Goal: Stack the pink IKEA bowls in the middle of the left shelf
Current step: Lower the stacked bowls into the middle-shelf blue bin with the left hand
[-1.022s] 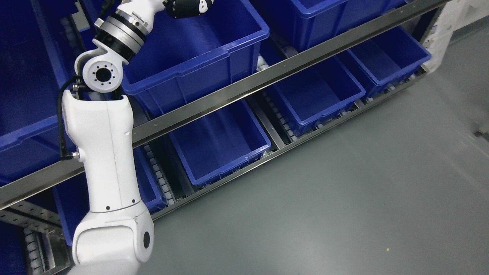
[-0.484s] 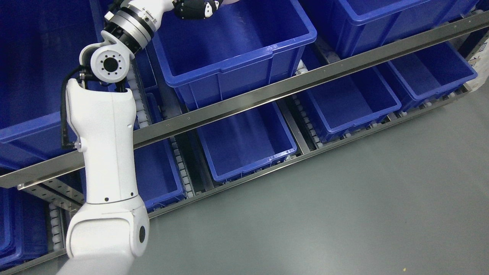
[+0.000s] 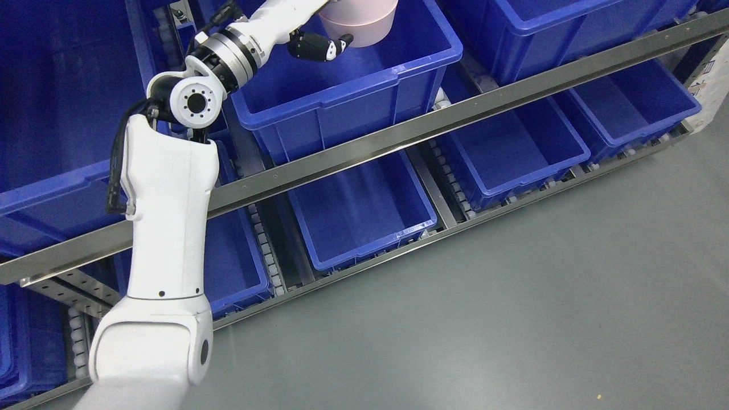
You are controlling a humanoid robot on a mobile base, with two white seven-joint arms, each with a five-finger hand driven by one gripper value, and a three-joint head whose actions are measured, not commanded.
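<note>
Grey floor (image 3: pixel 512 319) fills the lower right, smooth and bare. Shelving rack runs on a slant across the upper part, its steel front rail (image 3: pixel 398 136) crossing from lower left to upper right. Blue bins sit in rows on roller tracks: three large bins on the middle level (image 3: pixel 353 97), others on the level below, among them a lower middle bin (image 3: pixel 364 210) and a lower right bin (image 3: pixel 512 148).

Left arm (image 3: pixel 165 228), white, comes up from the bottom left corner, bends at a round joint, and reaches over the near rim of the central large middle-level bin. Right arm not seen.

Left hand (image 3: pixel 319 45), dark with pale fingertips, sits above that bin's interior at the top edge of the view. Fingers curl up against the lower side of a pink bowl (image 3: pixel 359 23); it appears to be gripping the bowl, though the upper part of the grasp is cut off by the frame edge.

Pink bowl held above the open bin, near its middle, clear of the bin floor. Only its lower part shows.
</note>
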